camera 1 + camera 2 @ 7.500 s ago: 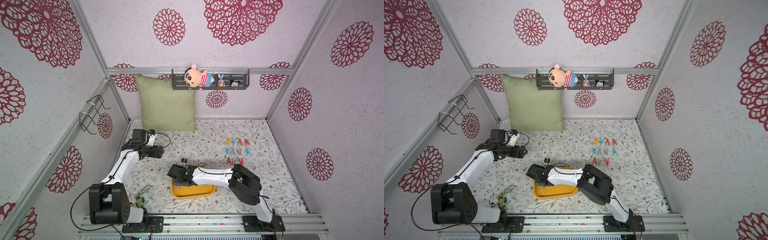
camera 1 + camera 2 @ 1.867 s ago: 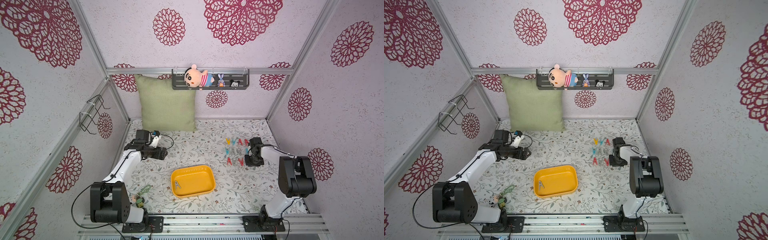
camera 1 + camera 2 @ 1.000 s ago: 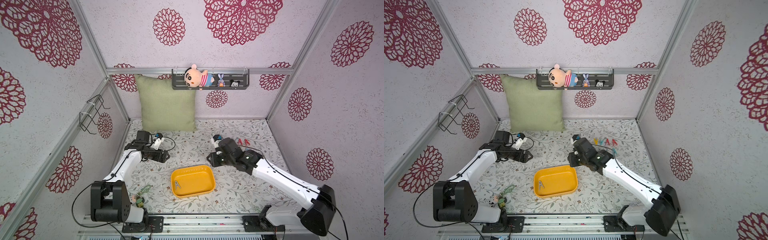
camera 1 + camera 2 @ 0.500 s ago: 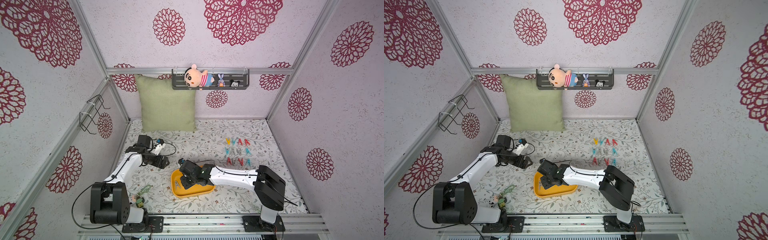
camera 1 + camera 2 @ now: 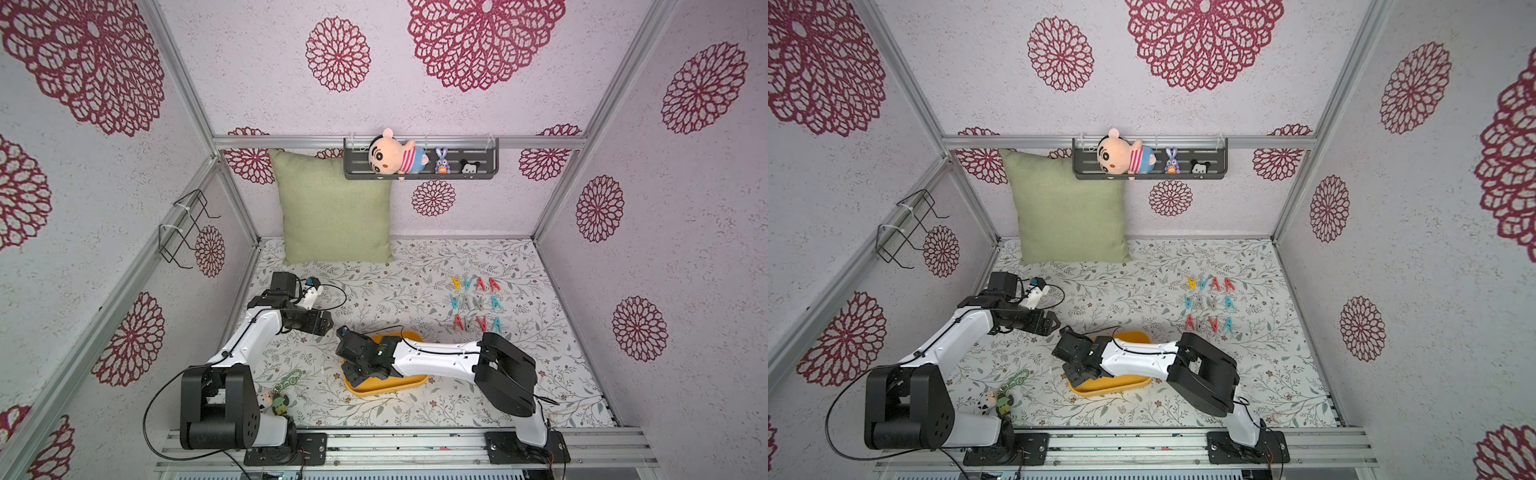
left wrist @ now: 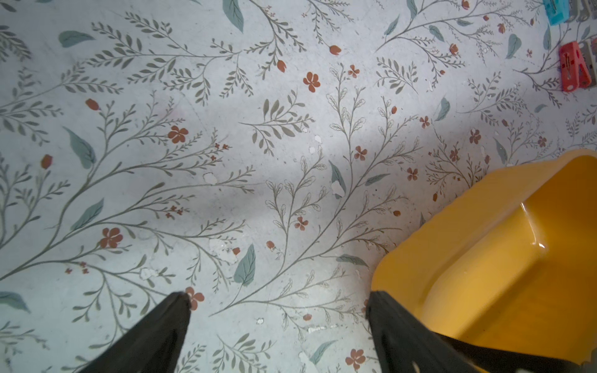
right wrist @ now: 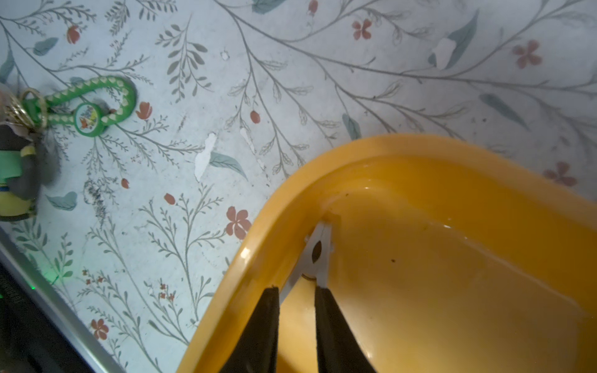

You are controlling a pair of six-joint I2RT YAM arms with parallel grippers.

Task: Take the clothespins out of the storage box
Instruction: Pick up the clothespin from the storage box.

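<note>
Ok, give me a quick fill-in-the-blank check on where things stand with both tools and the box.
1. The right tool's jaws straddle a clothespin in a ___ of the storage box.
2. The left tool stands wide ___, near the storage box.
3. The other clothespins lie in ___ rows on the table.

Missing words: corner; open; three.
</note>
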